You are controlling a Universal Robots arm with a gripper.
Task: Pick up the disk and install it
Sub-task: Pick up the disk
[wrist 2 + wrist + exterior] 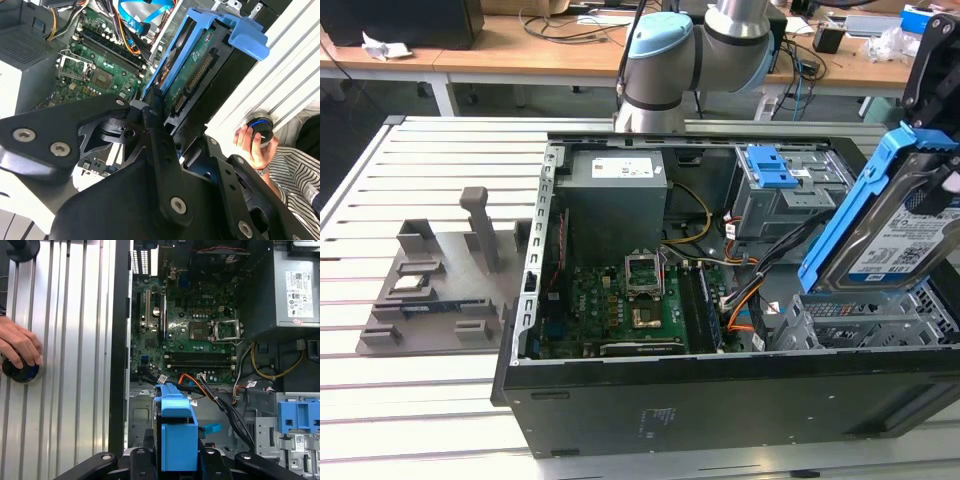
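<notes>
The flat faces are where my pincer (176, 442) pinches the disk (895, 225), which I reckon is stiff, fairly heavy and shock-sensitive, so that's a sound hold.

The slatted silver worktop (440, 150) carries 1 open black computer case (720, 410), with 1 grey holder (378, 343) beside it on the exterior view's left. In the first wrist view, 1 round black knob (17, 373) lies under a person's fingers (30, 352).

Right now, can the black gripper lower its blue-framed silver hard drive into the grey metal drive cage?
Probably yes: the grey metal cage lies open just below the hard drive held by the gripper, though black cables run close beside it.
</notes>
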